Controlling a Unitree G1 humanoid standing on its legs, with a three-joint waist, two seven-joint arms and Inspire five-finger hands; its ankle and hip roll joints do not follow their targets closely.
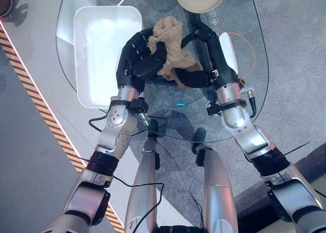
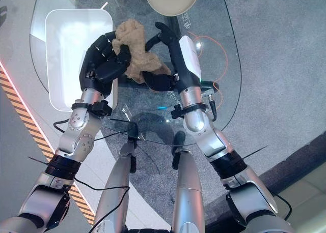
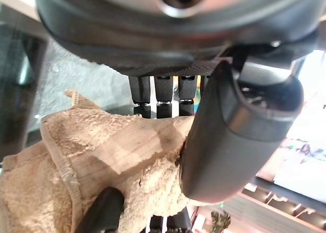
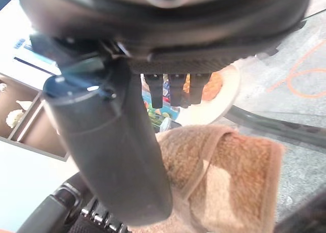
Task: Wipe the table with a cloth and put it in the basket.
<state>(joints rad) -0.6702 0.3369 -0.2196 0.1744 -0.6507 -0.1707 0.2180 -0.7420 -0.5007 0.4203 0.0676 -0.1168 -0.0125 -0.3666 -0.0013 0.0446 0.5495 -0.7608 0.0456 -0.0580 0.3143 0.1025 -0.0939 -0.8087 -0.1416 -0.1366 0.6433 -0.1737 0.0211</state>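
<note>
Curling round the tan cloth (image 1: 171, 47), left robot hand (image 1: 138, 60) grips it, right robot hand (image 1: 206, 57) open beside it

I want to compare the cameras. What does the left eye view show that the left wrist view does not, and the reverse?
Left eye view alone: the white basket on the glass table, beside the left hand, and the right hand. Left wrist view alone: the left thumb pressing into the cloth at close range. Both show the left hand holding the tan cloth.

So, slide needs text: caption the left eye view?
The left hand bunches a tan cloth beside the white basket.
</note>
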